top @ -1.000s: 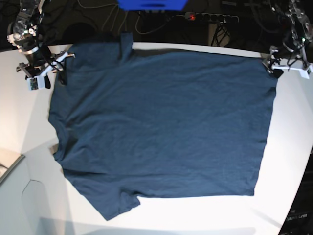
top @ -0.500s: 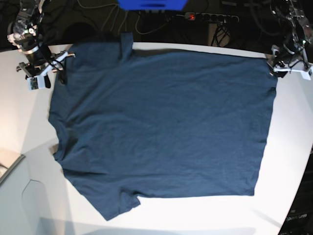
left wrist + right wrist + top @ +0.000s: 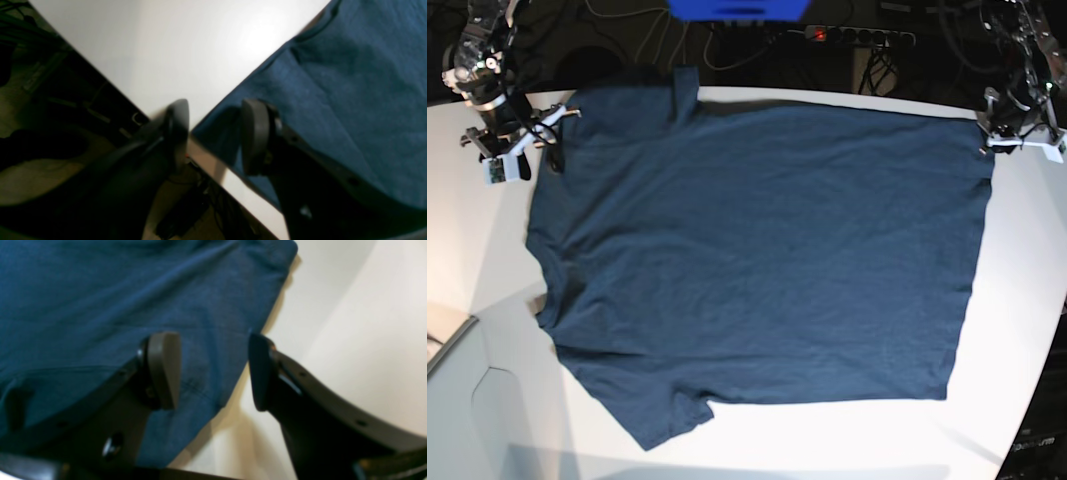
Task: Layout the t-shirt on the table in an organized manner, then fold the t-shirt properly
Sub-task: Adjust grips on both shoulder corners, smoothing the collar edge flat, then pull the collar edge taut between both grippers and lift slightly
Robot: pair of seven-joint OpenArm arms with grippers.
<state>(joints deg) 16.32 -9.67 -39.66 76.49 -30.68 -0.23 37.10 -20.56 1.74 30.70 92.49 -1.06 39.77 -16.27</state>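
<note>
Jaws of the left gripper (image 3: pixel 213 133) narrowed but stayed parted over the t-shirt (image 3: pixel 757 260) corner; right gripper (image 3: pixel 213 370) remained spread.

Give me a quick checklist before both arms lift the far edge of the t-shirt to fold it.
1. T-shirt spread flat on the table: ok, only light wrinkles near the sleeves.
2. Left gripper straddles the hem corner: ok, one finger over the cloth, the other over bare table at the edge.
3. Left gripper clamped on cloth: not ok, a gap shows between the fingers.
4. Right gripper straddles the shirt's edge: ok, cloth lies between its fingers.
5. Right gripper clamped: not ok, it stands open.
6. Far sleeve fully on the table: cannot tell, it reaches the table's far edge.
</note>
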